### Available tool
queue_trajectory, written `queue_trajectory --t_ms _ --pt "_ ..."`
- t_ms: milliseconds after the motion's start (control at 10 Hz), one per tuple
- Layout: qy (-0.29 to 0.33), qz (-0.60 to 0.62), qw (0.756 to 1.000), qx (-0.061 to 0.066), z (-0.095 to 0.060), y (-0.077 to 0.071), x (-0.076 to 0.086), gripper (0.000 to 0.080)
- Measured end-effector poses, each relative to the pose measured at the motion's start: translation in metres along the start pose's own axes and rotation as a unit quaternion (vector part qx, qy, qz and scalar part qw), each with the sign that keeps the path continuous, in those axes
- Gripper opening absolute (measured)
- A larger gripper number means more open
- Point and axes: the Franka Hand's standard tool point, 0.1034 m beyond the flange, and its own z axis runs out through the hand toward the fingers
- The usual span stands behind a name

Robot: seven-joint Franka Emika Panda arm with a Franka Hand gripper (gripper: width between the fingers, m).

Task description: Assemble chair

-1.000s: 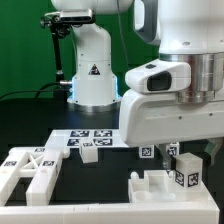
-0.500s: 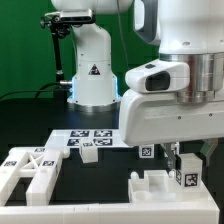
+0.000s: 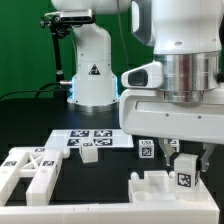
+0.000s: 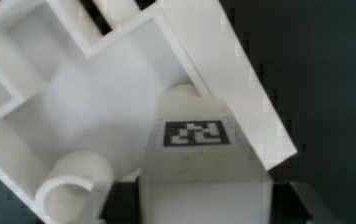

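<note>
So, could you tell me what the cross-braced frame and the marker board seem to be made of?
The cross-braced frame looks like matte white plastic: thick chunky walls, even colour, no gloss. The marker board looks like a thin flat white sheet, perhaps card or plastic, printed with black-and-white tags; which one cannot be told.

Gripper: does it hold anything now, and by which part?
Cannot be told: the gripper straddles a tagged chair piece, but a firm hold does not show.

Green backdrop (image 3: 22, 45) behind black table (image 3: 28, 125).
</note>
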Motion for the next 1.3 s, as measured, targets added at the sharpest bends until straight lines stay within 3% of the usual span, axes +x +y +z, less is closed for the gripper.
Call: queue_trajectory --t_ms 200,400,500,600,800,1300 --pt "0.003 0.148 0.989 -0.004 0.0 -0.0012 -0.0009 0.0286" --pt "0.002 0.217 0.976 -0.004 -0.0001 -0.0011 0.0 0.0286" --pt "0.002 0.213 0.977 -0.004 -0.0001 -0.0012 -0.0002 0.0351" --pt "0.002 0.192 0.981 -0.003 0.0001 -0.0015 -0.0003 0.0351" --pt "0.006 0.129 0.992 0.001 0.0005 -0.0035 -0.0013 0.0621" --pt "0.007 -0.073 0.997 -0.001 0.0006 -0.0042 -0.0022 0.0648"
